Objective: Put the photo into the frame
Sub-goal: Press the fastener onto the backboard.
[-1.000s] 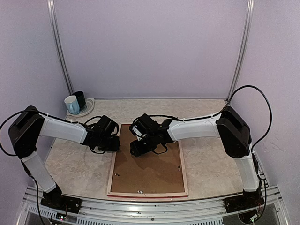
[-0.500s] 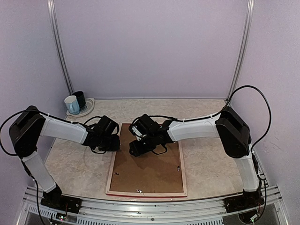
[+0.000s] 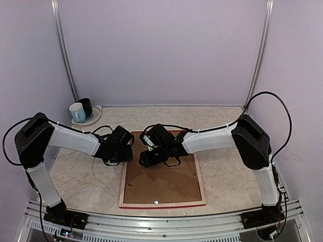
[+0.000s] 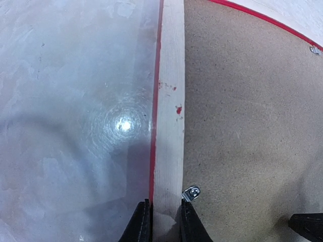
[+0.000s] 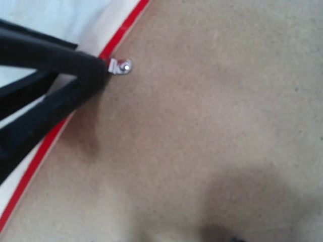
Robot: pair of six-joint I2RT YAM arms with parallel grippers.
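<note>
Two mugs (image 3: pixel 77 112) sit on a plate (image 3: pixel 96 117) in the far-left corner. The frame (image 3: pixel 123 182) holds a brown backing board (image 3: pixel 161 181). The left tool (image 4: pixel 164 213) clenches its wooden rail; whether the right tool (image 3: pixel 146 160) grips, I cannot tell.

A: Can any text, label, brand or number be read anywhere?
B: None can be read; nothing legible is seen on the frame (image 4: pixel 169 101) or the backing board (image 4: pixel 242 126)

The frame (image 4: pixel 169 101) is pale, matt bare wood, red-edged. The backing board (image 4: pixel 247 126) is grainy matt brown fibreboard, the clip (image 4: pixel 192 192) shiny metal, the tabletop (image 4: pixel 75 101) glossy and marbled.
</note>
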